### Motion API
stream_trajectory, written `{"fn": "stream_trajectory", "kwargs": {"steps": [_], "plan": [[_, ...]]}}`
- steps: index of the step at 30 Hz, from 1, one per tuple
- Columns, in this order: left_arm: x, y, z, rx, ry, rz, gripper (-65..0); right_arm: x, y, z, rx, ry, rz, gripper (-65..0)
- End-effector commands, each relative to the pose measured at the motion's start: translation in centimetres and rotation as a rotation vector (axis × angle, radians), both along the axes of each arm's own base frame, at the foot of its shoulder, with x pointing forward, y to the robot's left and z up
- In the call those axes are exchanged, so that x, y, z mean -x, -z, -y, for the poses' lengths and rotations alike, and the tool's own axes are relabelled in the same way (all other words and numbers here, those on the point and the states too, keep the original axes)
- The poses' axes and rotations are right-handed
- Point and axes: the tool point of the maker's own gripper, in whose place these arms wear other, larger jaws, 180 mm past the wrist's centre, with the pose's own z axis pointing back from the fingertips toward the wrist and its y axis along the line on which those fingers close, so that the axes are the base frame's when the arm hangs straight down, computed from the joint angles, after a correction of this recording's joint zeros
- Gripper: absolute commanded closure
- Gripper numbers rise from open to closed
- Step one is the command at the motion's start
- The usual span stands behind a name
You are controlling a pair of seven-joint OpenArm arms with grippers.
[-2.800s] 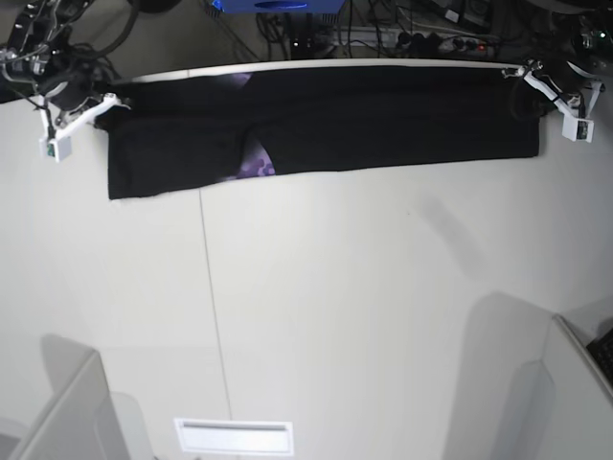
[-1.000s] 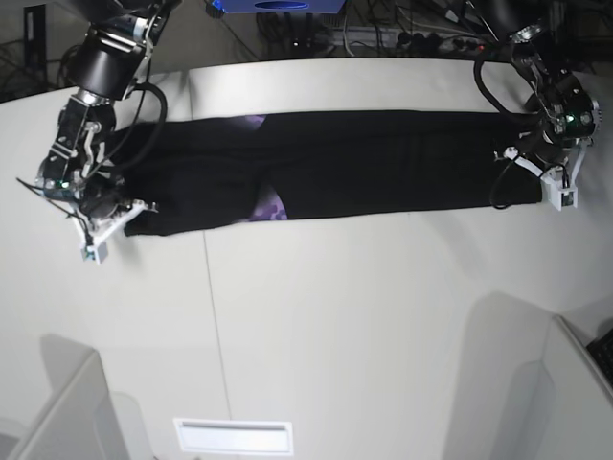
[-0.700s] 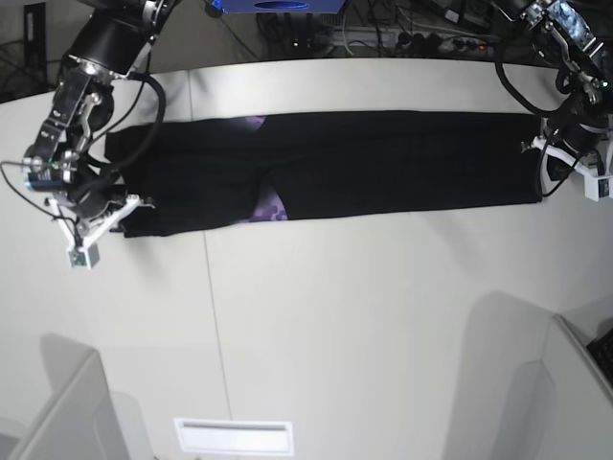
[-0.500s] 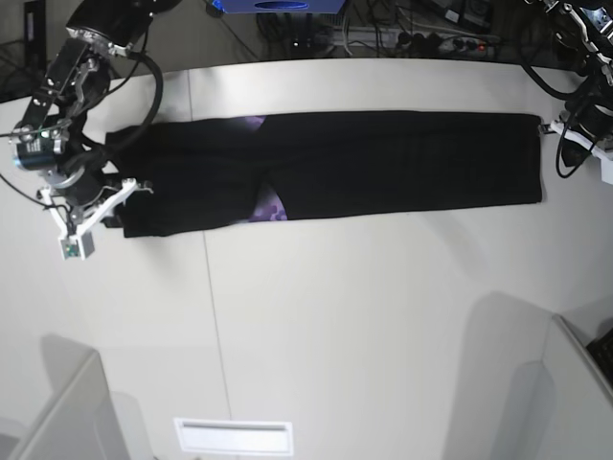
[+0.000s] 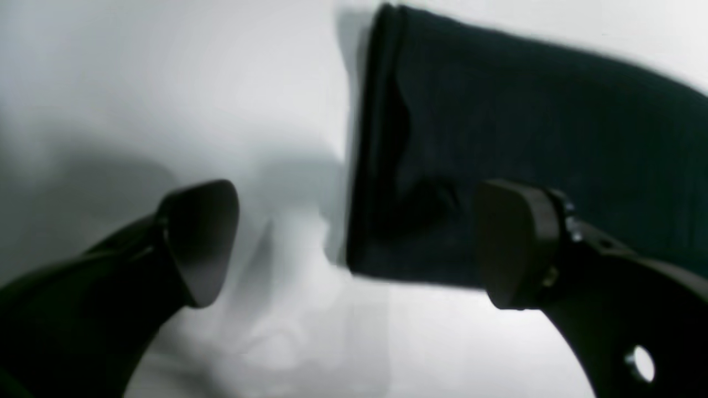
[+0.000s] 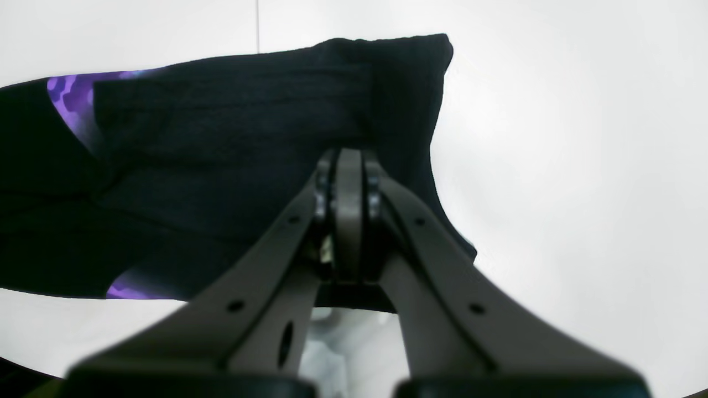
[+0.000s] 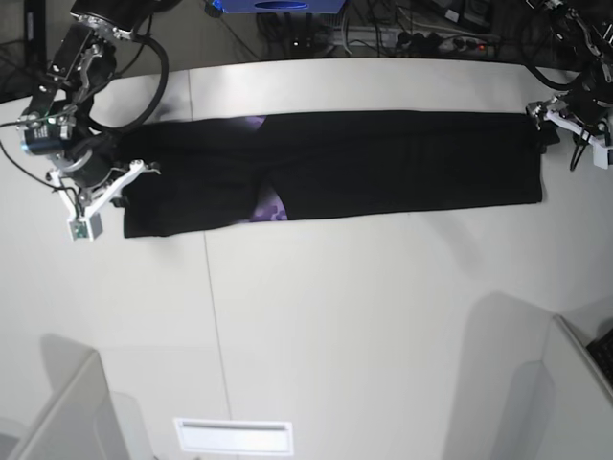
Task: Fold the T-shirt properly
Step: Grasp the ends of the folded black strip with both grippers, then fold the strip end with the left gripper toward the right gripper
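While the left gripper (image 5: 354, 243) gapes, the right gripper (image 6: 348, 215) hovers closed over the T-shirt (image 7: 383, 163).

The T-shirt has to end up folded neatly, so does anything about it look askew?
The T-shirt lies as a long strip, mostly tidy. Near its middle a flap is turned up, showing purple print. The end by the right claw looks uneven.

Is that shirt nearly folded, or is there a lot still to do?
Partly done, I'd say. The T-shirt already lies as a long, narrow band across the table, so a lengthwise fold looks finished. Right now the left gripper hangs with jaws open at one end, holding nothing, while the right gripper is shut above the other end. Folding the band into a compact stack remains.
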Motion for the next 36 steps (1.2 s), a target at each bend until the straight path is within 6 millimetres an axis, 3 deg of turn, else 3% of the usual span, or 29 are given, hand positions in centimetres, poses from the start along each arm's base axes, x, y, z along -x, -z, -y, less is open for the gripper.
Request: {"fn": "stream_trajectory", "kwargs": {"steps": [1, 4, 10, 13, 19, 24, 31, 34, 36], "plan": [[-0.8, -0.5, -0.1, -0.003, 0.027, 0.027, -65.0, -0.6, -1.0, 0.1, 0.005, -0.004, 0.041, 0.0], [-0.9, 1.5, 0.9, 0.049, 0.039, 0.009, -65.0, -0.5, -0.8, 0.1, 0.003, -0.004, 0.037, 0.0], [-1.1, 3.5, 2.8, 0.102, 0.072, -0.01, -63.8, -0.4, -0.7, -0.2, -0.007, -0.002, 0.035, 0.0], [-1.0, 4.0, 3.1, 0.115, 0.073, -0.02, -47.7, -0.3, -0.6, -0.3, -0.01, -0.002, 0.032, 0.0], [-1.2, 4.2, 2.7, 0.126, 0.053, -0.017, 0.0, 0.4, 0.0, -0.7, -0.021, 0.0, 0.015, 0.0], [-1.5, 3.9, 0.5, 0.111, 0.001, 0.022, 0.0, 1.3, 0.5, -1.3, -0.056, -0.011, -0.001, 0.0], [-2.0, 0.3, -3.9, 0.008, -0.048, 0.112, 0.0, 2.2, 0.4, -3.0, -0.178, -0.041, 0.011, 0.0], [-1.7, -0.9, -3.8, -0.035, -0.017, 0.118, 0.0, 2.3, 0.5, -3.3, -0.184, -0.048, 0.009, 0.0], [-2.1, -2.1, -2.5, -0.073, 0.047, 0.131, 0.0, 2.2, 0.4, -3.3, -0.186, -0.048, 0.01, 0.0]]}}
